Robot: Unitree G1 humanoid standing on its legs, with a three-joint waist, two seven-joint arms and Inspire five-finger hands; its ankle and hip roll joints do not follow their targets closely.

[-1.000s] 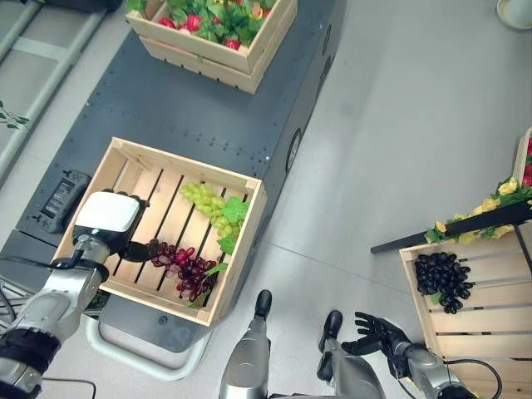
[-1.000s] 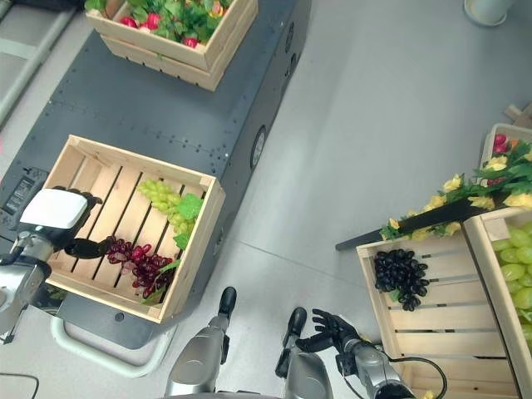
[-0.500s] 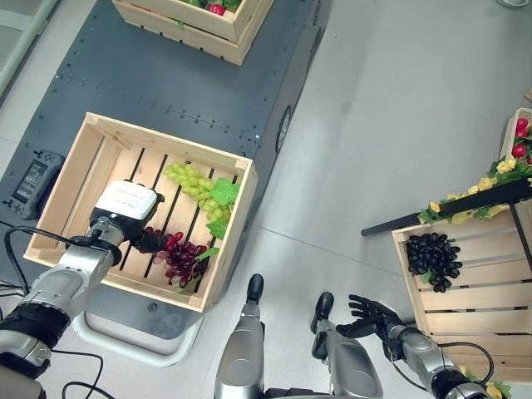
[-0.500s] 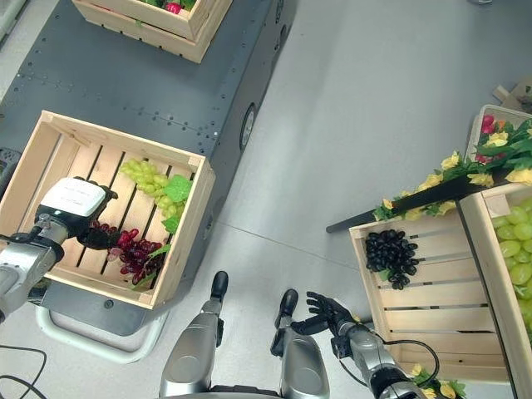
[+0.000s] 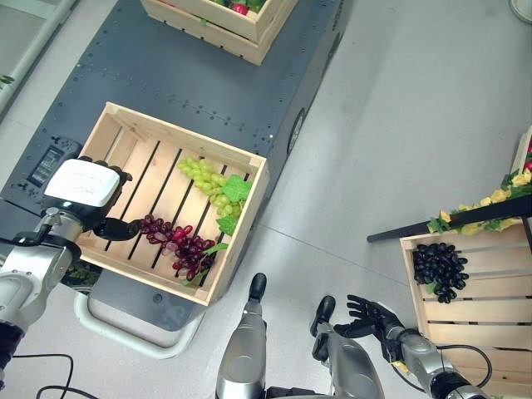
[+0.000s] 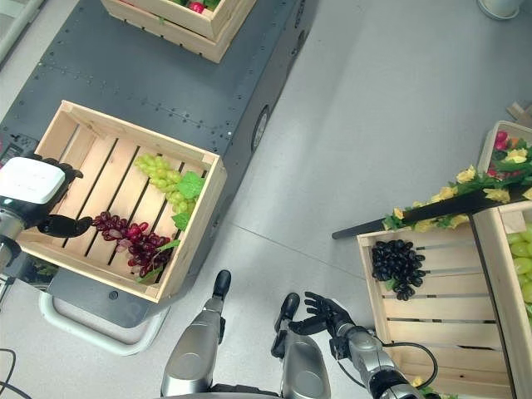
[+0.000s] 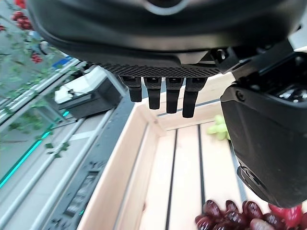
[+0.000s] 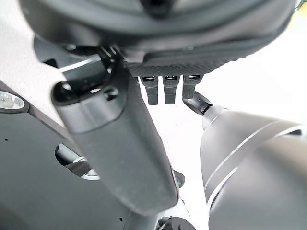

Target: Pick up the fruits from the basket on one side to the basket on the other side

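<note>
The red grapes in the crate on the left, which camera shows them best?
The left eye view: the whole bunch of red grapes lies on the crate slats beside the left hand. The right eye view shows it much the same. The left wrist view catches just a few grapes at its edge, under the thumb.

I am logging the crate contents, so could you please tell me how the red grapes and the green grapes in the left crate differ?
The red grapes are dark red; the green grapes are pale yellow-green. The red grapes lie nearer the robot, at the thumb of the open left hand; the green grapes lie farther back, away from that hand. Both are leafy bunches lying on the slats of the same wooden crate.
</note>
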